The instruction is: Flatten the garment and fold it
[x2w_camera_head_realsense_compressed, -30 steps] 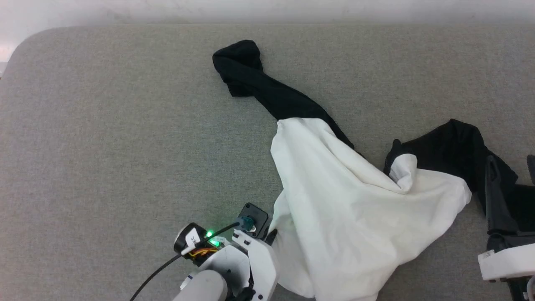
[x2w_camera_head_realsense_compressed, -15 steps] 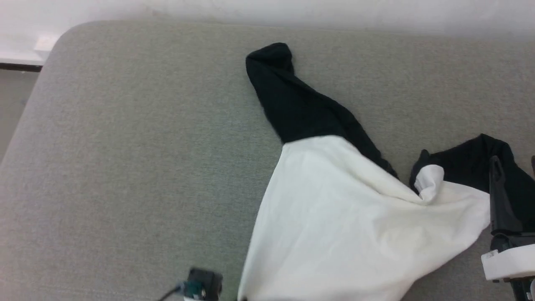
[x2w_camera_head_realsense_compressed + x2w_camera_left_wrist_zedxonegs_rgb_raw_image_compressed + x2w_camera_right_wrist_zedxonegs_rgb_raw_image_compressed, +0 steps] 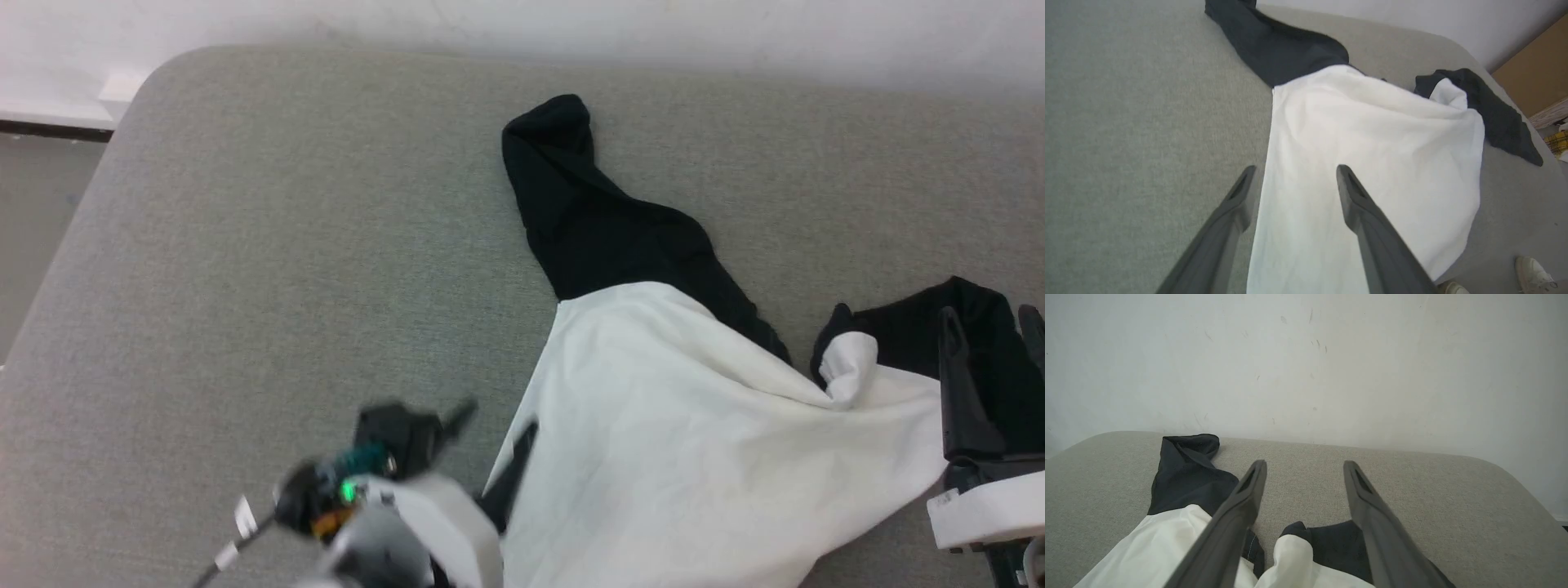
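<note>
shirt (image 3: 694, 457): lies crumpled on the desk (image 3: 245, 269), right of centre in the head view; the white body spreads toward the near edge in soft creases.
far sleeve (image 3: 571, 180): black and bunched, reaching away from the white body toward the wall (image 3: 571, 24).
other sleeve (image 3: 906, 327): black and rumpled, at the shirt's right end, with a small white fold turned up just beside it.
left hand (image 3: 1295, 169): open, fingers wide apart, gripping nothing. It straddles the shirt's left edge, one finger over bare desk and the other over white cloth. Whether it touches the cloth cannot be told. It is blurred in the head view.
right hand (image 3: 1304, 464): open, holding nothing. Its fingers point toward the wall, above the other sleeve.
shoe (image 3: 1533, 273): pale, on the floor past the desk's corner, in the left wrist view.
box (image 3: 1535, 77): brown cardboard, beyond the desk's far corner.
</note>
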